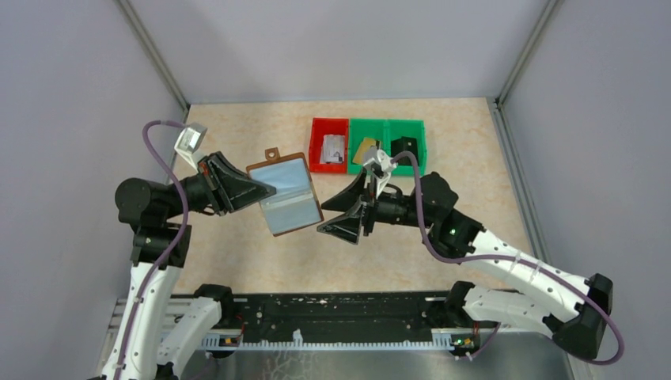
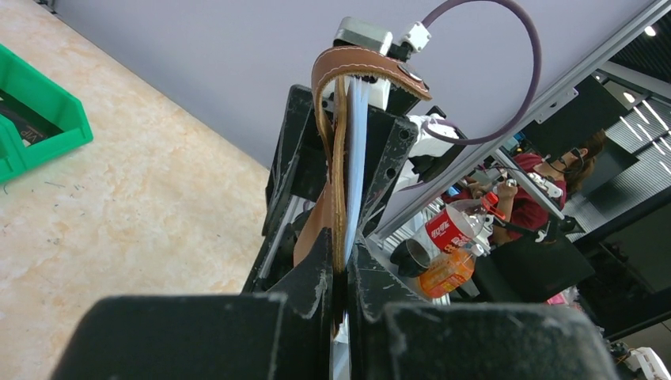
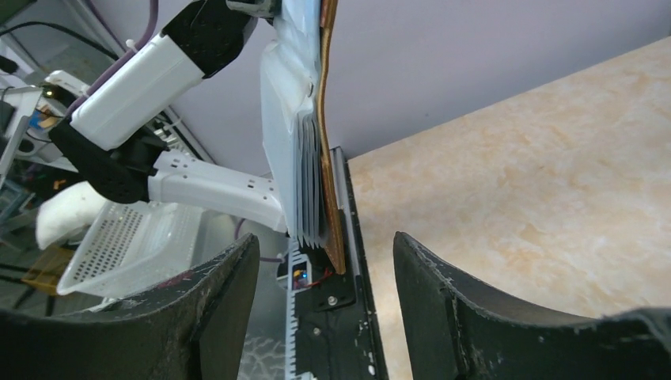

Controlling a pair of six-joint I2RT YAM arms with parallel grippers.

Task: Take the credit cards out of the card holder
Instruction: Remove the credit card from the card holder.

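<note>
The brown leather card holder (image 1: 285, 192) is held open in the air, its pale blue inner pockets facing up. My left gripper (image 1: 265, 190) is shut on its left edge; in the left wrist view the holder (image 2: 339, 142) stands edge-on between the fingers. My right gripper (image 1: 348, 210) is open and empty, just right of the holder. In the right wrist view the holder's edge (image 3: 328, 158) and its stacked pale sleeves (image 3: 305, 166) hang ahead of the open fingers. No separate card shows in the holder. A tan card (image 1: 364, 150) lies in the green bin.
A red bin (image 1: 328, 145) with small items and a green two-part bin (image 1: 388, 145) stand at the back centre. Grey walls close in the beige table on three sides. The arm bases and a black rail (image 1: 332, 317) run along the near edge.
</note>
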